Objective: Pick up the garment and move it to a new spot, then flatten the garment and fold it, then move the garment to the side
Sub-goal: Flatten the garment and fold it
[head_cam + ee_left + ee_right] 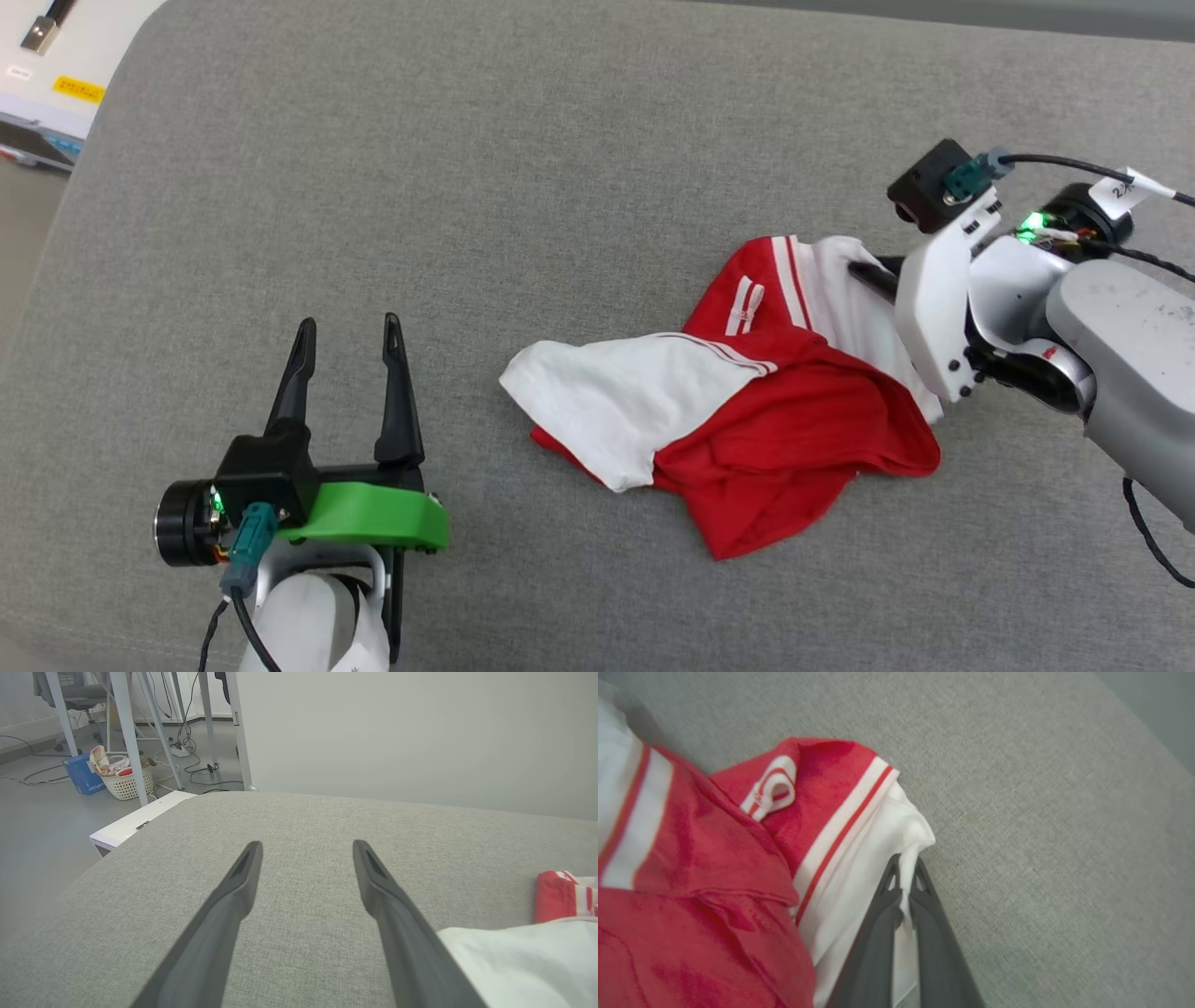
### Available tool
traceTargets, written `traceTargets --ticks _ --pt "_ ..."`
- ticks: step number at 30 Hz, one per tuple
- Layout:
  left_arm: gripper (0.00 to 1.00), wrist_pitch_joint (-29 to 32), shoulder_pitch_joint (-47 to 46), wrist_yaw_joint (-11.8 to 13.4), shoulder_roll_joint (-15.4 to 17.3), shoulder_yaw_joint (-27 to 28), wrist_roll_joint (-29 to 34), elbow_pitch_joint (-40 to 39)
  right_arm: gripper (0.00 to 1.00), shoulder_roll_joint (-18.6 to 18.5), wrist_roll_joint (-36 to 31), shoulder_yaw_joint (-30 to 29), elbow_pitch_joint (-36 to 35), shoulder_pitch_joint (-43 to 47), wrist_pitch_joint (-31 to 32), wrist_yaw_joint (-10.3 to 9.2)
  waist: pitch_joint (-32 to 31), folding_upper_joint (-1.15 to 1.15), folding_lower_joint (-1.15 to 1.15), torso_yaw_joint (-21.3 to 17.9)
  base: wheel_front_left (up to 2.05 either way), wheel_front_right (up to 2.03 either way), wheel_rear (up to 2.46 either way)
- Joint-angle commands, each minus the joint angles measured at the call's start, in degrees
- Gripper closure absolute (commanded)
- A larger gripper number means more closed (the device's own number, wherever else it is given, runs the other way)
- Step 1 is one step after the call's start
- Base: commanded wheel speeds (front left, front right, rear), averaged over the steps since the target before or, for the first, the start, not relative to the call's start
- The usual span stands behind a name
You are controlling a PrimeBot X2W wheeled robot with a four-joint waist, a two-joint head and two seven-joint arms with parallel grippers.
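Note:
The garment (747, 411) lies crumpled on the grey cushion (523, 187), red with white sleeves and red-white striped trim. My right gripper (864, 273) reaches in from the right and is shut on a white fold at the garment's far right edge. In the right wrist view the white cloth (878, 858) is pinched between the two dark fingers of that gripper (904, 868). My left gripper (347, 336) stands open at the lower left, apart from the garment, fingers pointing up the view. The left wrist view shows its spread fingers (306, 851) with a white sleeve (523, 961) to their right.
The cushion's rounded left edge (56, 233) drops to the floor, where a white box (56, 75) stands. In the left wrist view a laundry basket (124, 777), a blue box (84, 774) and table legs (131, 732) stand on the floor beyond.

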Motion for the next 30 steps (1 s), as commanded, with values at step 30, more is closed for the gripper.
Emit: traceTargets --ticks 30 --pt "0.0 -0.33 7.05 -1.1 -0.13 1.88 1.3 1.93 1.0 -17.75 6.19 -33.55 -10.95 24.25 -16.09 0.28 -9.62 0.0 0.0 -7.8 0.0 0.0 0.0"
